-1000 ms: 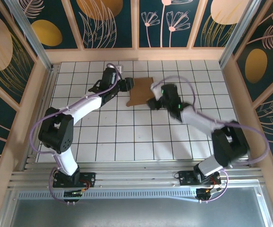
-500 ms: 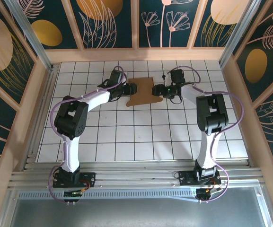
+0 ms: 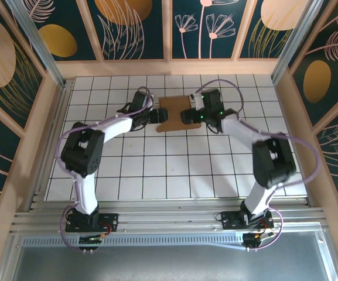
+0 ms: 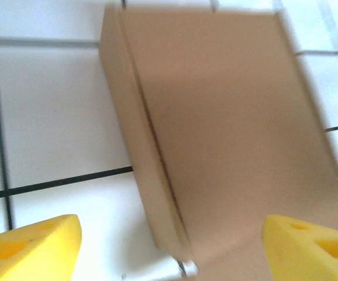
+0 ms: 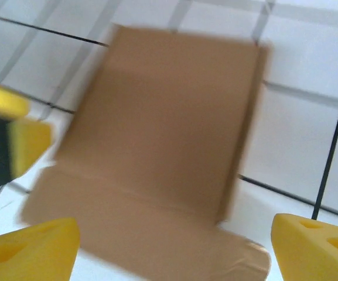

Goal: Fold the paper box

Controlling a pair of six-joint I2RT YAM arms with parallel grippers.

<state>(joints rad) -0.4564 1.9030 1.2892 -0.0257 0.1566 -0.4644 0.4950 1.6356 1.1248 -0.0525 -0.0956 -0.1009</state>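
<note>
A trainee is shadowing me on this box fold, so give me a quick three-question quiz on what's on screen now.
1. True or false: the paper box lies on the tiled table between the left gripper and the right gripper.
2. The fingertip pads are: A yellow, B red, C green.
3. Fill in: both grippers' jaws stand ____.
Key: 1 true; 2 A; 3 open.

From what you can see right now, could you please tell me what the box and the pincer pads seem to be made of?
The paper box: plain brown cardboard, matte, with a creased fold line along one side. The pads: bright yellow, matte, moulded hollows; probably foam or soft rubber.
</note>
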